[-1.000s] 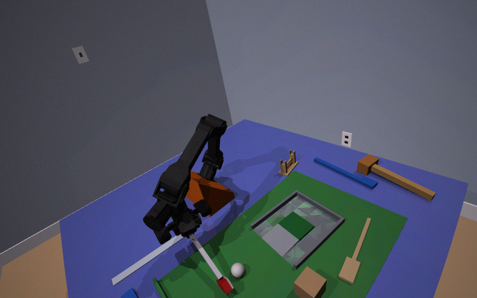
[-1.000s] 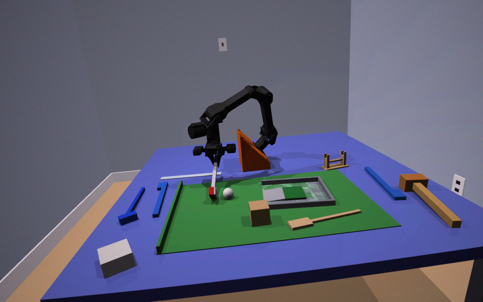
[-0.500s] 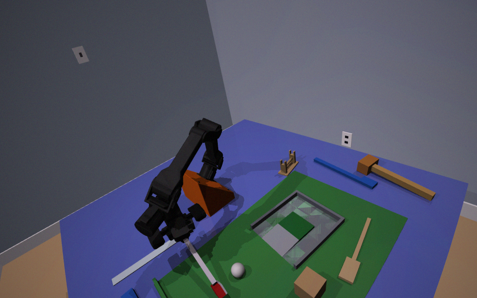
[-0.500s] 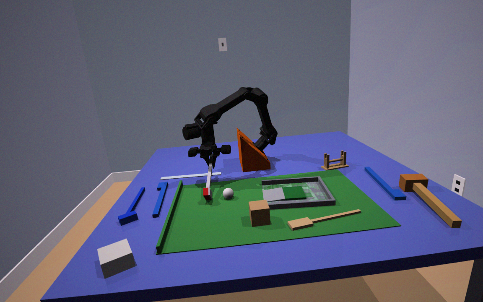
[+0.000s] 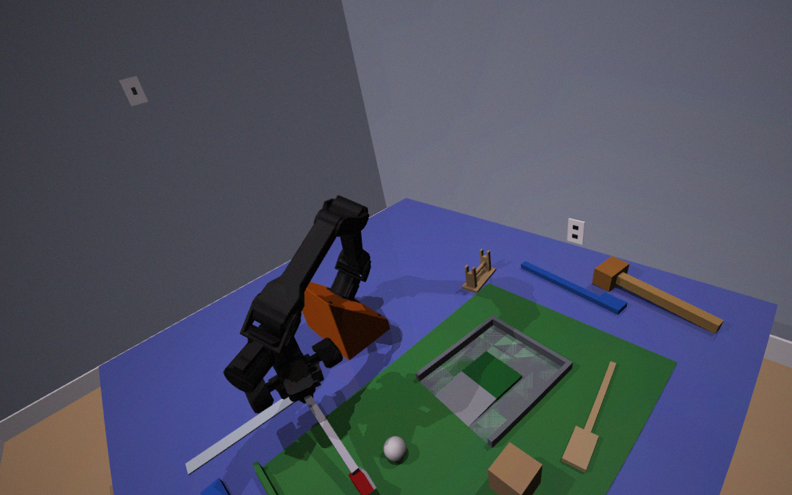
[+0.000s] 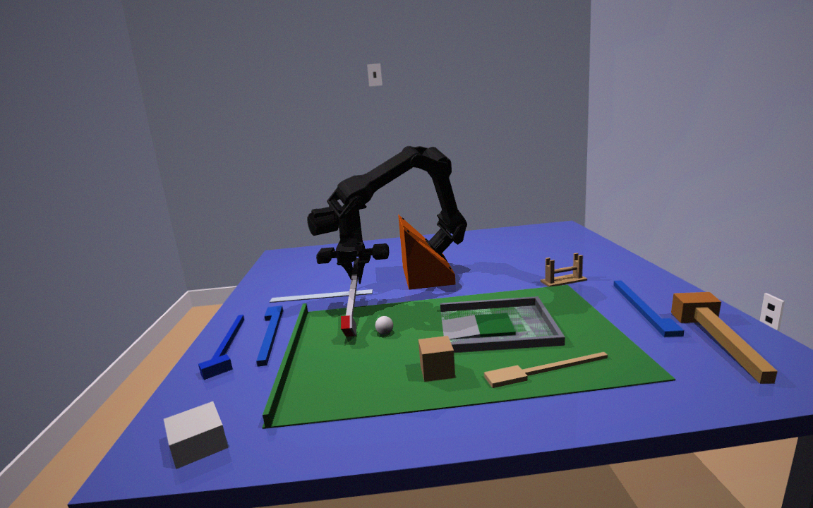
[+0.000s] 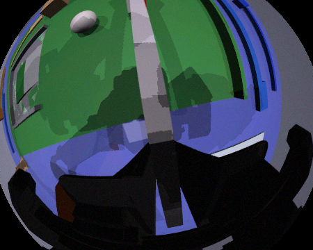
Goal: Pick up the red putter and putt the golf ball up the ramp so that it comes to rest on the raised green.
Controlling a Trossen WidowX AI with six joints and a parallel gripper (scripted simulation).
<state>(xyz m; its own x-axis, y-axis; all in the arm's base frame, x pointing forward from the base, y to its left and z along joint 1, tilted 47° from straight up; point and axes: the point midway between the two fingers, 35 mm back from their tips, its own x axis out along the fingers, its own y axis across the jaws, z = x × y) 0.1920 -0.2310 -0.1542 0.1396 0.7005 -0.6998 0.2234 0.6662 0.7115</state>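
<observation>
My gripper (image 5: 306, 397) (image 6: 354, 275) (image 7: 159, 145) is shut on the pale shaft of the red putter. The putter's red head (image 5: 361, 482) (image 6: 346, 325) is low over the green mat, to the left of the ball in the exterior view, with a gap between them. The white golf ball (image 5: 394, 448) (image 6: 383, 325) (image 7: 83, 21) rests on the mat. The grey ramp (image 5: 465, 399) (image 6: 460, 326) (image 7: 32, 67) leads up to the raised dark green square (image 5: 492, 373) (image 6: 495, 324) inside a low grey border. Whether the head touches the mat is unclear.
A wooden block (image 5: 514, 469) (image 6: 436, 358) and a wooden paddle (image 5: 580, 447) (image 6: 506, 375) are on the mat (image 6: 346, 398). A green rail (image 6: 286, 366) edges its left side. An orange wedge (image 5: 343, 320) (image 6: 425, 259) stands by the arm's base. Blue sticks and a mallet (image 6: 735, 344) lie farther out.
</observation>
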